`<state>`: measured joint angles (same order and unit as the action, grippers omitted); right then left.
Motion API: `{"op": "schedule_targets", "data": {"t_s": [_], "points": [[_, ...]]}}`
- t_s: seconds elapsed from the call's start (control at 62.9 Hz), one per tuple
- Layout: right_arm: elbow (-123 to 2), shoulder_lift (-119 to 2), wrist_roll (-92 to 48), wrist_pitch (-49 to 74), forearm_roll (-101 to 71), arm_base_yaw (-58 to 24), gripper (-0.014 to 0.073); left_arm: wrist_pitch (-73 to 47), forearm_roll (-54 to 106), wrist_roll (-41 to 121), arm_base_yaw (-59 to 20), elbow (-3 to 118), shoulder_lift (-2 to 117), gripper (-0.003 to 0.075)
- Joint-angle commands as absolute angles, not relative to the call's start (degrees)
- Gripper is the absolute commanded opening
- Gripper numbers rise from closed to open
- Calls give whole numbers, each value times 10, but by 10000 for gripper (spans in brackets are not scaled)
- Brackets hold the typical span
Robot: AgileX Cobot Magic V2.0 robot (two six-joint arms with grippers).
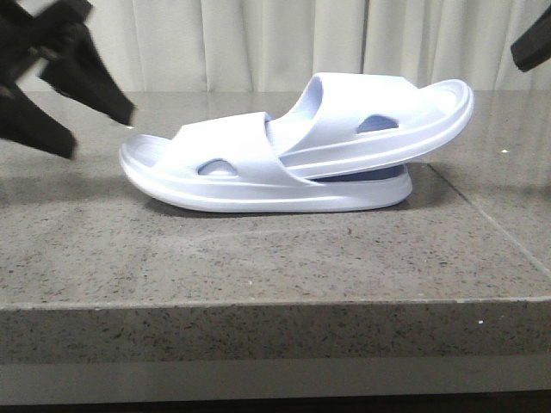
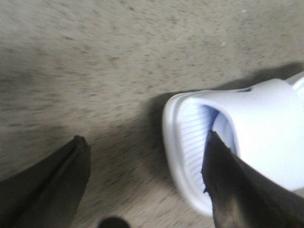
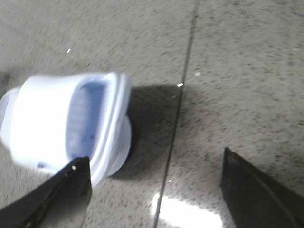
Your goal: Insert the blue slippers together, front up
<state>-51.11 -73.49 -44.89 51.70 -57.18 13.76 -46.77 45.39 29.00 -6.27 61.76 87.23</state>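
Note:
Two pale lavender-blue slippers lie nested in the middle of the stone table. The lower slipper (image 1: 232, 172) rests flat with its toe to the left. The upper slipper (image 1: 379, 116) is pushed under the lower one's strap and tilts up to the right. My left gripper (image 1: 73, 99) is open and empty, raised at the left, apart from the lower slipper's toe (image 2: 190, 142). My right gripper (image 1: 532, 43) shows only at the upper right edge; in the right wrist view (image 3: 154, 175) it is open and empty, beside the slippers' right end (image 3: 90, 128).
The grey speckled stone table (image 1: 258, 258) has a front edge near the camera and a seam (image 1: 491, 219) running along its right part. A pale curtain (image 1: 258, 43) hangs behind the table.

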Motion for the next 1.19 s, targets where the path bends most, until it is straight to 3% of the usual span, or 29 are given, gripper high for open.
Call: {"op": "schedule_targets", "data": {"t_s": [0.0, 0.191, 0.461, 0.843, 1.114, 1.177], "points": [[-541, -687, -422, 524, -543, 113, 581, -496, 328, 189, -61, 664, 812, 494], [-572, -593, -255, 525, -336, 33, 581, -524, 124, 69, -91, 672, 715, 494], [-564, -468, -60, 579, -94, -10, 581, -530, 64, 27, -118, 608, 553, 494], [-469, -285, -49, 628, -81, -10, 581, -524, 22, -9, -118, 477, 356, 494], [-461, -248, -49, 631, -81, -10, 581, -510, 21, -9, -118, 463, 340, 489], [-461, -248, -49, 631, -81, -10, 572, -508, 21, -9, -118, 463, 340, 446]]}}
